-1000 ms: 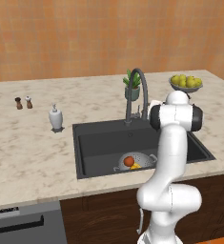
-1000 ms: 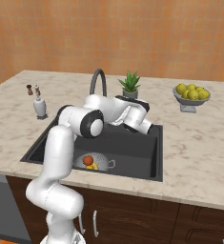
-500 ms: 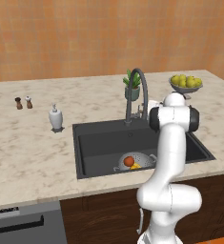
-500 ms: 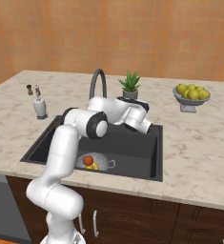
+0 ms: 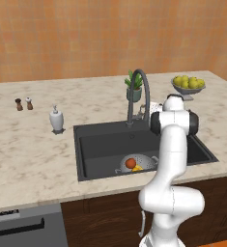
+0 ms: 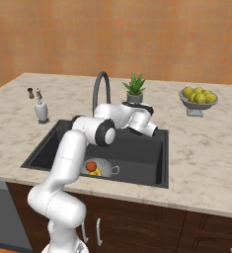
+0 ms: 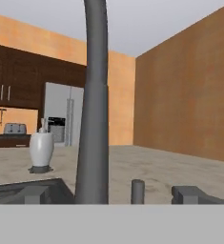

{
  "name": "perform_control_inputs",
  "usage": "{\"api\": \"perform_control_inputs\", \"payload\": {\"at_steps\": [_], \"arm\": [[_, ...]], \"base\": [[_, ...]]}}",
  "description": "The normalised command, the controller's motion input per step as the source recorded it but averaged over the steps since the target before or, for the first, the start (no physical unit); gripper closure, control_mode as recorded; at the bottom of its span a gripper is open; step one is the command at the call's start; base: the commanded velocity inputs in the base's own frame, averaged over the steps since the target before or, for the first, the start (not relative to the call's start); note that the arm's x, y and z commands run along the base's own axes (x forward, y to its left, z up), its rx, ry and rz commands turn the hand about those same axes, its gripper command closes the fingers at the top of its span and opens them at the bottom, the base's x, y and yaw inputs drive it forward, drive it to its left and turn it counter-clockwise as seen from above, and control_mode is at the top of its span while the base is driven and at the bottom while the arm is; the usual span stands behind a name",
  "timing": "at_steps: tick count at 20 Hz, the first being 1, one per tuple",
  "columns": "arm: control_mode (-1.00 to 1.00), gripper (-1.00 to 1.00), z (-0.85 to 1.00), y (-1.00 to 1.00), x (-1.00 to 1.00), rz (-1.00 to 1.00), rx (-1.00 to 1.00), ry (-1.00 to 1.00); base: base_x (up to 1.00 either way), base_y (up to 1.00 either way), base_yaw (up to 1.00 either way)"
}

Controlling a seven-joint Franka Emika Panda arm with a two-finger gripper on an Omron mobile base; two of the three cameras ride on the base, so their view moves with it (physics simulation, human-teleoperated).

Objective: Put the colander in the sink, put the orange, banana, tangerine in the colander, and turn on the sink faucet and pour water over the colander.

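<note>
End effector (image 6: pixel 153 130) hovering just right of sink faucet (image 6: pixel 100 89) near sink (image 6: pixel 152 170) back edge, finger spacing unclear; colander (image 6: pixel 100 168) sitting well below.

Over the last second only the arm changes: in the right base view its wrist and claw (image 6: pixel 154 131) sit a little lower and nearer the back right corner of the sink (image 6: pixel 137 155), just right of the sink faucet (image 6: pixel 100 89), while the elbow shifts a little right.
</note>
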Motion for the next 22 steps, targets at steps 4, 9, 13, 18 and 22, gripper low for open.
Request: {"api": "perform_control_inputs", "payload": {"at_steps": [4, 9, 13, 18, 22], "arm": [[-1.00, -1.00, -0.13, -0.01, 0.33, 0.00, -0.01, 0.00], [-1.00, -1.00, -0.03, -0.04, 0.24, 0.00, 0.00, 0.00], [-1.00, -1.00, -0.03, -0.04, 0.16, 0.00, 0.00, 0.01], [-1.00, -1.00, -0.06, 0.04, 0.00, -0.03, 0.00, 0.00], [-1.00, 1.00, 0.00, 0.13, 0.00, -0.04, -0.01, 0.00]], "base": [[0.00, 0.00, 0.00], [0.00, 0.00, 0.00], [0.00, 0.00, 0.00], [0.00, 0.00, 0.00], [0.00, 0.00, 0.00]]}}
